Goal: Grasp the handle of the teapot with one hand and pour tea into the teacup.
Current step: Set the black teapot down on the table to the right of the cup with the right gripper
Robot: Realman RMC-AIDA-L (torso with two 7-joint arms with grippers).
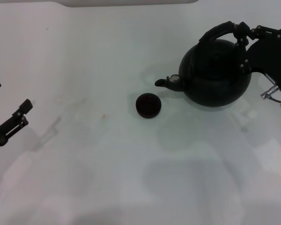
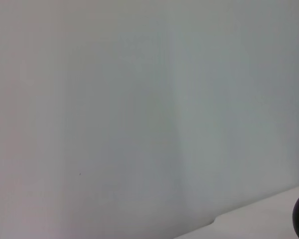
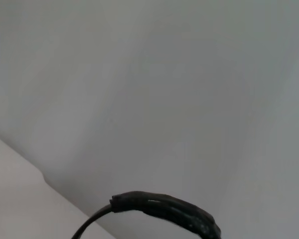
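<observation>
Left gripper [image 1: 11,119]: nearest to the robot, at about nine o'clock of the table [image 1: 107,178], held level well above it with its fingers spread and nothing between them. It looks parked, well apart from everything else.

Teacup [image 1: 148,105]: tiny dark bowl, upright on the table near the middle, at about seven o'clock from the spout and just beside it, not touching.

Spout [image 1: 166,83]: short, pointing toward nine o'clock. Its tip sits a little beyond the cup's rim, toward twelve o'clock.

Teapot [image 1: 218,75]: big round black body at about two o'clock of the table. It seems roughly level, spout not dipped; whether its base rests on the table or is just lifted, I cannot tell.

Handle [image 1: 220,32]: arched bail over the top of the pot. The right wrist view shows part of the arch close under the camera.

Right gripper [image 1: 243,40]: farthest out, at the three o'clock end of the handle, fingers pressed together around it by the look of it.

Step in hand: judged to be moving the pot away from the cup to set it down, pour most likely done.

Pouring well: bring the spout tip over the cup's centre first, moving toward seven o'clock, then tilt slowly.

Risk: the cup is small and light, so a nudge or a fast tilt could tip or overshoot it.
</observation>
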